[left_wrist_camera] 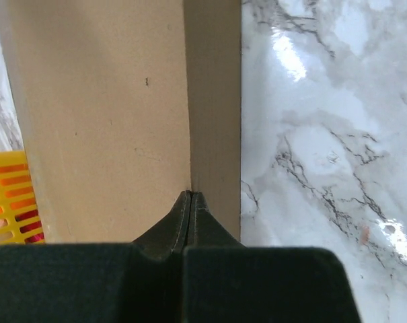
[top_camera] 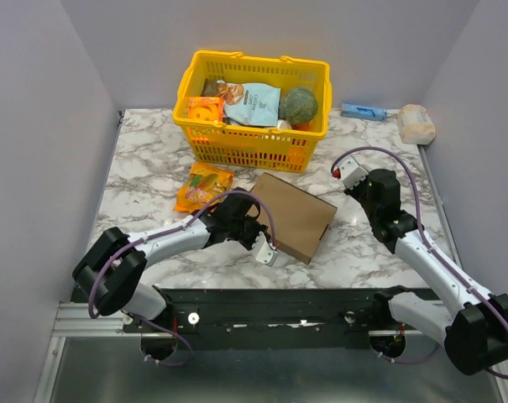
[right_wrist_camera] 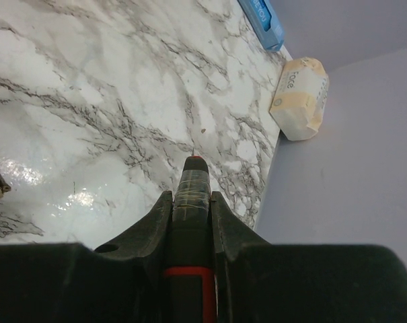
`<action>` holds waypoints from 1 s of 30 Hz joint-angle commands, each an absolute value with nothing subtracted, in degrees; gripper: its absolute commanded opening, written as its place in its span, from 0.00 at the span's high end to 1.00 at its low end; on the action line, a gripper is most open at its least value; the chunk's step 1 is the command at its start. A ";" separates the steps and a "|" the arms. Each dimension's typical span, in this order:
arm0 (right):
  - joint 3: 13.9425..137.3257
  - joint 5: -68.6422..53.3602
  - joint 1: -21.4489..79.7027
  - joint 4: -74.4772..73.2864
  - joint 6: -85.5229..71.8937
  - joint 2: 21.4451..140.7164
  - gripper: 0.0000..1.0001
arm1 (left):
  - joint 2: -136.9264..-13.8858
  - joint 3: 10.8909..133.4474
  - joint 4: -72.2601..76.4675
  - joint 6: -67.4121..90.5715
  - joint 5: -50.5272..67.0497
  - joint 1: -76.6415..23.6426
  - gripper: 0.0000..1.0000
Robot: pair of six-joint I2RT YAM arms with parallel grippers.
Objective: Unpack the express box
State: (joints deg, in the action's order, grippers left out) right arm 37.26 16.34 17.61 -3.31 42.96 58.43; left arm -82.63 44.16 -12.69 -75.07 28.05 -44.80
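Left end effector [left_wrist_camera: 190,196] was fully closed, tips at the express box [top_camera: 292,216] edge; couldn't tell if cardboard was pinched. Right end effector [right_wrist_camera: 192,195] was clamped on a dark tool [right_wrist_camera: 193,176]. Box lay flat mid-surface [top_camera: 153,159], just near of the yellow basket [top_camera: 254,147].

- One yellow plastic basket [top_camera: 254,60].
- Inside it: one light blue snack bag [top_camera: 252,102], one orange packet [top_camera: 205,109] and one green broccoli-like head [top_camera: 301,104]. Other items there are too hidden to count.
- One brown cardboard express box [top_camera: 294,214].
- One orange and yellow snack packet [top_camera: 201,186] on the tabletop.
- One blue pack [top_camera: 363,111].
- One pale soft pack [right_wrist_camera: 299,97] printed "Face".
- One dark pen-like tool [right_wrist_camera: 192,195] with a red band.
- Two robot arms: one left arm [top_camera: 165,243], one right arm [top_camera: 430,252].
- One marble-patterned table [top_camera: 153,159].
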 commanded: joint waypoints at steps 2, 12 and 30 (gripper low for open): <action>39.81 15.39 17.40 -4.22 40.70 58.09 1.00 | -84.37 43.76 -38.90 -79.71 28.57 -49.21 1.00; 39.38 13.54 17.40 -2.55 40.43 59.33 0.99 | -92.54 43.68 -50.88 -79.28 26.53 -52.56 1.00; 40.07 14.59 17.40 -4.13 39.03 58.53 1.00 | -89.07 51.14 -54.93 -66.62 27.76 -52.14 0.69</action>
